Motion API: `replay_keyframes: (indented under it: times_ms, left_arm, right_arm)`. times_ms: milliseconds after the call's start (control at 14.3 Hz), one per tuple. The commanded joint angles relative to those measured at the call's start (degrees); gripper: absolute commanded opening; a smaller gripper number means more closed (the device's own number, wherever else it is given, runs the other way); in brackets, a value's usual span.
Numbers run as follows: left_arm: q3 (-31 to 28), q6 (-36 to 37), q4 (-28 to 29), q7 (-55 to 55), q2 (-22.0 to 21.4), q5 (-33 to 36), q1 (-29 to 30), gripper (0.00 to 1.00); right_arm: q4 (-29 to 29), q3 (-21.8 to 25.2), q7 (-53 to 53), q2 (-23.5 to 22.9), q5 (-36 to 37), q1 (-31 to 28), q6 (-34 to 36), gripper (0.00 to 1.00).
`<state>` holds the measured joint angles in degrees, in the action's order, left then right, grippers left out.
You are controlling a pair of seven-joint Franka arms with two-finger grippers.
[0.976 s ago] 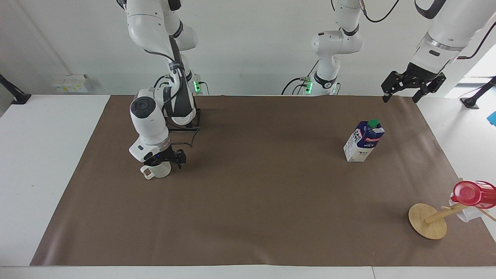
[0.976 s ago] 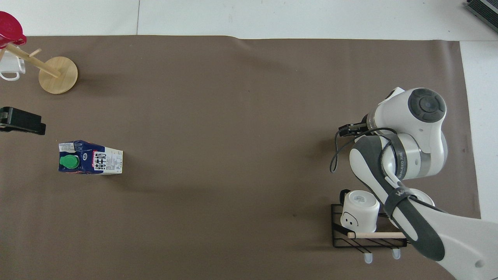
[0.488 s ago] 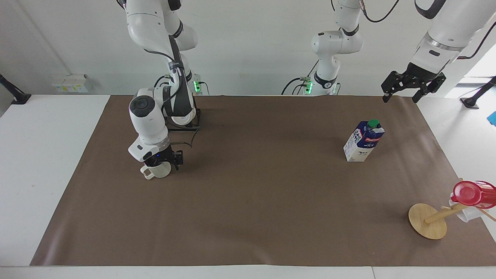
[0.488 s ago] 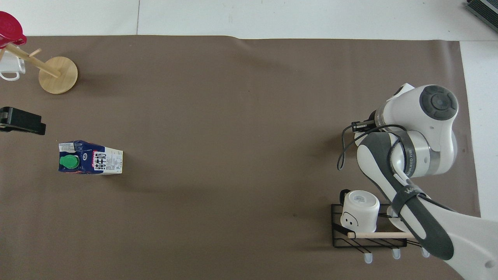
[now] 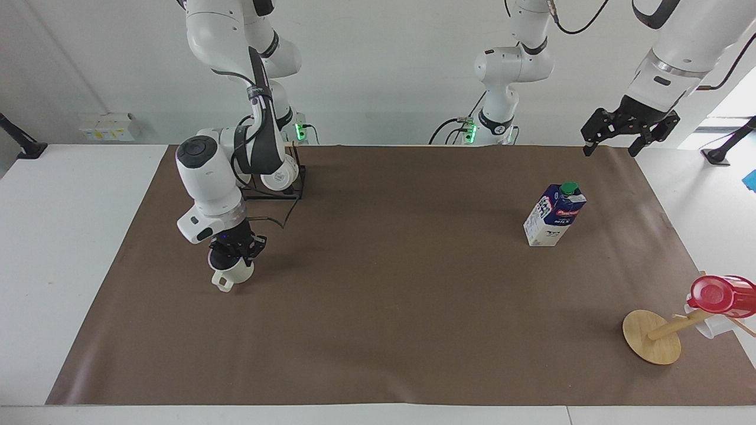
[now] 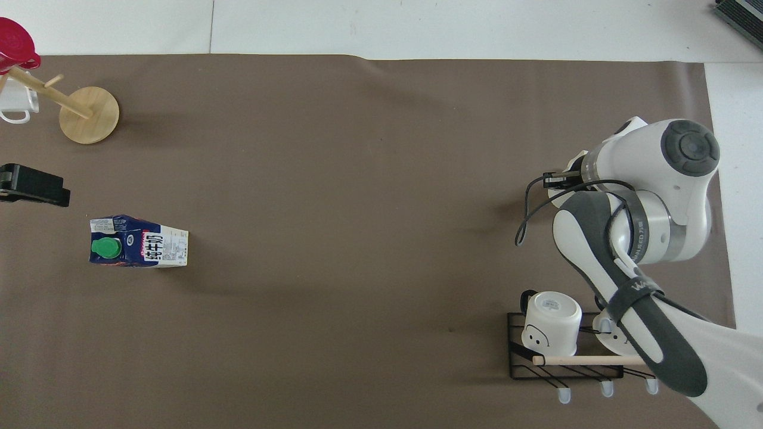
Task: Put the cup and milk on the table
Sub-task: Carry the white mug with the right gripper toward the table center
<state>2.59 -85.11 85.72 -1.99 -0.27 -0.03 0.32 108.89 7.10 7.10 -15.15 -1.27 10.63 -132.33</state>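
The cream cup (image 5: pixel 231 276) hangs from my right gripper (image 5: pixel 234 258), which is shut on its rim, low over the brown cover of the table (image 5: pixel 413 330) at the right arm's end. Its handle points away from the robots. I cannot tell whether its base touches the cover. In the overhead view the right arm hides the cup. The milk (image 5: pixel 555 215) (image 6: pixel 138 241) stands upright on the cover toward the left arm's end. My left gripper (image 5: pixel 611 149) (image 6: pixel 33 186) waits open in the air, holding nothing, over the cover's edge beside the milk.
A black wire rack (image 5: pixel 274 188) (image 6: pixel 566 364) with a white mug (image 6: pixel 551 322) stands near the right arm's base. A tilted wooden mug tree (image 5: pixel 652 336) (image 6: pixel 89 107) carries a red cup (image 5: pixel 717 295) and a white mug (image 6: pixel 18 104) at the left arm's end.
My right gripper went from open around the cup to shut on it, then carried it away from the rack and turned its handle. The left arm and milk stayed still.
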Motion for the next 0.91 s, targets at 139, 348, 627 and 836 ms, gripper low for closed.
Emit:
replay_keyframes:
  times_ms: [139,348,627,836]
  left_arm:
    - [0.23,0.47,-1.17,0.49,0.27,-0.85,0.65,1.0]
    - [0.23,0.3,-1.17,0.58,0.27,-0.85,0.56,1.0]
    - [0.23,0.21,-1.17,0.58,0.27,-0.94,0.56,1.0]
    - [0.23,0.29,-0.56,0.49,0.09,-0.94,0.65,1.0]
  right_arm:
    - [-6.22,-0.34,10.89,0.12,-0.84,2.98,5.75,0.0]
    - [-8.52,-0.34,20.38,-0.15,-0.05,7.81,8.4,0.0]
    - [-8.52,-0.34,33.74,0.2,0.04,15.02,10.07,0.0]
    - [-8.34,-0.34,42.44,0.03,0.3,21.08,10.25,0.0]
